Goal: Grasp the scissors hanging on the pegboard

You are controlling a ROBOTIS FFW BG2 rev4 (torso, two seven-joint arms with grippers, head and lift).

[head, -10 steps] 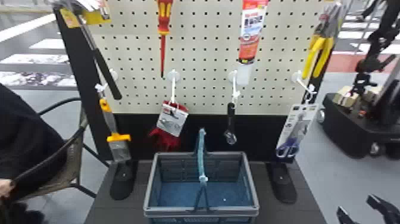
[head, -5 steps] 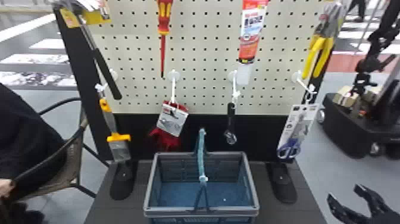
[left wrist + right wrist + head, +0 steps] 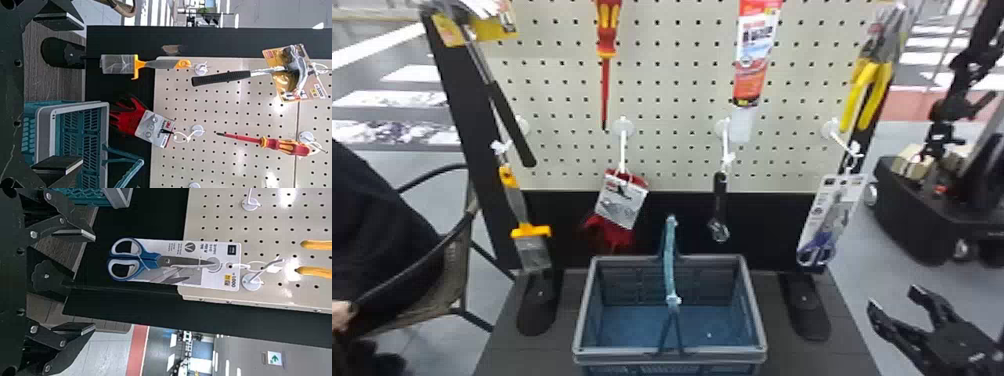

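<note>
Over the last second the right gripper [image 3: 893, 299] has risen from the head view's bottom right corner, where only its fingertips showed, to stand higher and fuller in view; nothing on the board has shifted. The cream pegboard [image 3: 682, 100] stands upright on a black stand at the back of a dark table [image 3: 807, 357], with grey floor [image 3: 882, 260] to the right and a black cart [image 3: 932, 210] beyond it. A blue-grey shopping basket [image 3: 582, 320] sits at the middle of the table, its handle raised. On the board hang a hammer [image 3: 504, 115] at upper left, yellow-handled pliers [image 3: 867, 90] at upper right, a red-and-white tube [image 3: 749, 60], a red-and-yellow screwdriver [image 3: 604, 50], a yellow-collared scraper [image 3: 524, 220], red gloves [image 3: 612, 220], and a small black tool [image 3: 719, 205], possibly a wrench. The scissors [image 3: 824, 225], blue-handled and sealed on a white card, hang from a white hook at the board's lower right corner, just below the pliers, handles pointing down. The right gripper is low and to the right of them, well apart, off the table's right edge with its fingers part open; its wrist view faces the scissors squarely between those fingers. The left gripper [image 3: 58, 94] has its fingers spread, facing the board's left side.
</note>
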